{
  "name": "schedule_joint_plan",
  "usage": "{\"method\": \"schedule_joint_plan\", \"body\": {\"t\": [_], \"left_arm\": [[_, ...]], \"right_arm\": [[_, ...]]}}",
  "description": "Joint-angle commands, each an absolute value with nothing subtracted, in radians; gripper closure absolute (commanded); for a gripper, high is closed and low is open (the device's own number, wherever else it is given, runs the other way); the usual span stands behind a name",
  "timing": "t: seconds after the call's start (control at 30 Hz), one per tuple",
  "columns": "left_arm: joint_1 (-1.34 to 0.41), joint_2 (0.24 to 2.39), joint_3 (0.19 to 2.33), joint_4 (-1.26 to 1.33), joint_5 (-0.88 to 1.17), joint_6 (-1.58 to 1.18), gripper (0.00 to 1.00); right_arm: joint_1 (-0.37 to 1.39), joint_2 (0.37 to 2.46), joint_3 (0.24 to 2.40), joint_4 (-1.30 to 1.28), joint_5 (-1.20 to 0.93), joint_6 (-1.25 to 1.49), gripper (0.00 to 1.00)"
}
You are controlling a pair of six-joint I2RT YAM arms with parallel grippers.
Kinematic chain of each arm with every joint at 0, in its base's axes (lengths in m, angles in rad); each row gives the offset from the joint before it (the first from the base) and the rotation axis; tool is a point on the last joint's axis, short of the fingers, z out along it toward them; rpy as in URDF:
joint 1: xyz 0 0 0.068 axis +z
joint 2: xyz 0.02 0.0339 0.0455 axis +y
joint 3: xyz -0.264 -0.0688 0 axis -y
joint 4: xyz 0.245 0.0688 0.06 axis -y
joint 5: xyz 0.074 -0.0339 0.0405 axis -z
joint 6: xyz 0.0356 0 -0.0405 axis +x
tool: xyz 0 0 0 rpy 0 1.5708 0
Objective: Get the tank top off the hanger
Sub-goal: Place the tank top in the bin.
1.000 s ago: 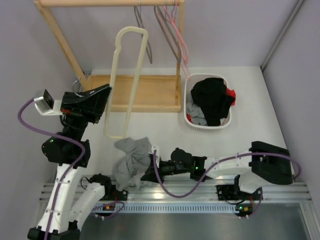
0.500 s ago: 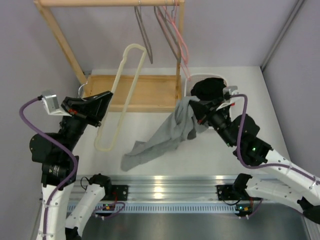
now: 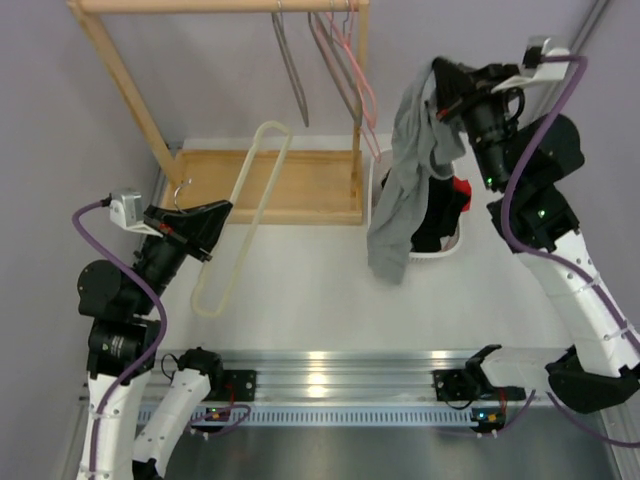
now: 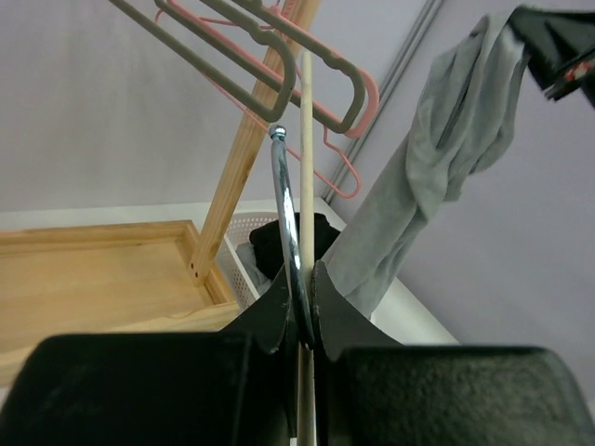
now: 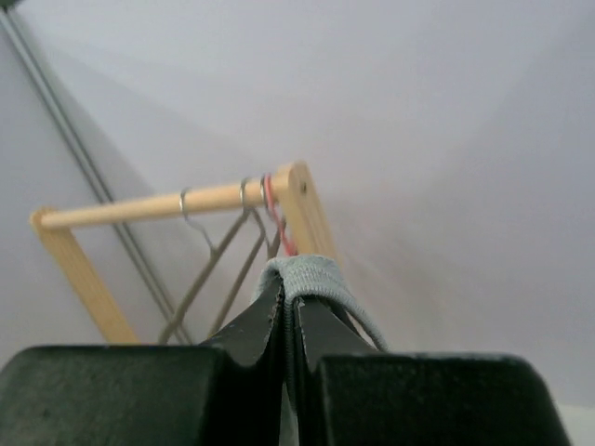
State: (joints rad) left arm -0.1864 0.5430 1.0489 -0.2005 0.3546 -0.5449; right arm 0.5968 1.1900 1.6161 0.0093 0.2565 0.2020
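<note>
Logging for you, op: your R gripper was raised high over the far-right part of the table, jaws pressed together on a fold of the grey tank top. R wrist cam agreed, w/ the fabric edge pinched btwn the fingertips and no gap showing. The tank top was off the hanger and well apart from it, hanging free from that pinch. In the overhead view its lower end dangled across the left rim of the white basket; couldn't tell whether it touched. The basket held a black garment and a red garment.

Your L gripper was high on the L side, jaws squeezed onto the chrome hook of the cream hanger. L wrist cam showed the hook clamped btwn the fingers, w/ a cream bar running up right beside it. The hanger's long loop lay tilted, one end over the table near the L arm, the other over the wooden rack base.

On the rack rail, a grey hanger and a pink hanger hung at the R end.
</note>
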Motion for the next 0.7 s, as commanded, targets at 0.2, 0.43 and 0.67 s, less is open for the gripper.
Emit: {"method": "schedule_joint_plan", "body": {"t": [0.2, 0.43, 0.67], "left_arm": [[-0.189, 0.535, 1.012, -0.19, 0.359, -0.522, 1.0], [-0.189, 0.548, 1.005, -0.19, 0.344, -0.506, 1.0], [-0.189, 0.574, 1.003, -0.19, 0.333, -0.495, 1.0]], "right_arm": [[0.348, 1.466, 2.141, 0.034, 0.097, 0.281, 1.0], [0.239, 1.649, 2.266, 0.133, 0.051, 0.365, 1.0], [0.218, 1.498, 1.845, 0.337, 0.061, 0.413, 1.0]]}}
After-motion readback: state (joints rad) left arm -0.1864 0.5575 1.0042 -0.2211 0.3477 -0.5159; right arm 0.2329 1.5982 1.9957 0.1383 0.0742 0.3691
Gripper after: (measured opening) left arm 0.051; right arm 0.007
